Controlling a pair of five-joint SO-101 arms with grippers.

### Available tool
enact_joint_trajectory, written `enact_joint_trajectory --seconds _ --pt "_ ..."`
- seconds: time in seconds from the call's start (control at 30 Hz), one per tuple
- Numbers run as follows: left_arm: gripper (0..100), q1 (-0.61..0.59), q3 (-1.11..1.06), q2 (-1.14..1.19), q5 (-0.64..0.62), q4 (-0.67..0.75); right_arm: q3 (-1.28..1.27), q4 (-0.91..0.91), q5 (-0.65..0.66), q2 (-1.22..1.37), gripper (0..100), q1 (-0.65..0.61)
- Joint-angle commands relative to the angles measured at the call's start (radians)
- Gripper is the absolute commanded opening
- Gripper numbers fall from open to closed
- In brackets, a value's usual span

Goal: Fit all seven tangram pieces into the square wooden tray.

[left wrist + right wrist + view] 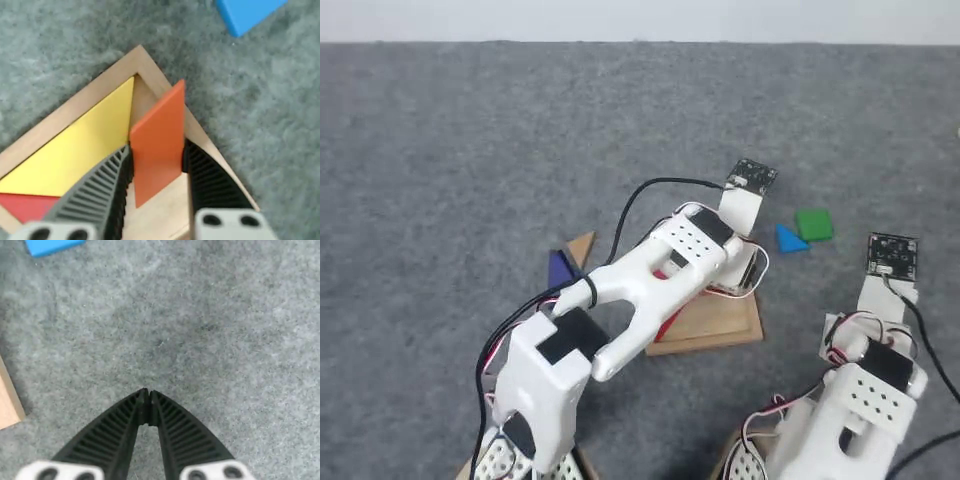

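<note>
Grey felt-topped bench beneath everything, its far edge across the top of the high view. Left arm, white, stretched from the near edge toward the bench's middle and over the square wooden tray; right arm, also white, folded close by the near right corner. Tray set nearer the near edge than the far one, a little right of centre, one corner plain in the left wrist view.

Inside it, a large yellow triangle lying flat against the rim; touching that, a red piece, visible again as a red sliver under the left arm in the high view.

Left claw opening around an orange piece, letting it go, a finger on either side; piece on edge, tilted, over the tray's corner gap just beside the yellow triangle; whether touching the tray floor, impossible to tell. Right claw closed, tips together, above grey felt with a bit of tray edge close by.

Loose on the bench: a dark blue piece and a tan triangle, touching each other, on the tray's side toward the left edge; a green square and a blue triangle, just beside each other, past the tray toward the far right corner.
</note>
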State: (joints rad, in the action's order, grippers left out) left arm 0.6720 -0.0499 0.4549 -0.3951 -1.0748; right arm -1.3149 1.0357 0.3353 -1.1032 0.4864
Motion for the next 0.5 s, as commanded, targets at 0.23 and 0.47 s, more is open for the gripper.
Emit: enact_joint_trajectory --seconds 0.23,0.47 --pt "25 -0.044 0.096 -0.043 -0.008 -0.021 0.015 -0.004 -0.011 -0.033 1.0 0.007" --pt "25 -0.304 0.090 -0.307 0.040 -0.026 0.015 -0.002 -0.005 -0.024 1.1 -0.012"
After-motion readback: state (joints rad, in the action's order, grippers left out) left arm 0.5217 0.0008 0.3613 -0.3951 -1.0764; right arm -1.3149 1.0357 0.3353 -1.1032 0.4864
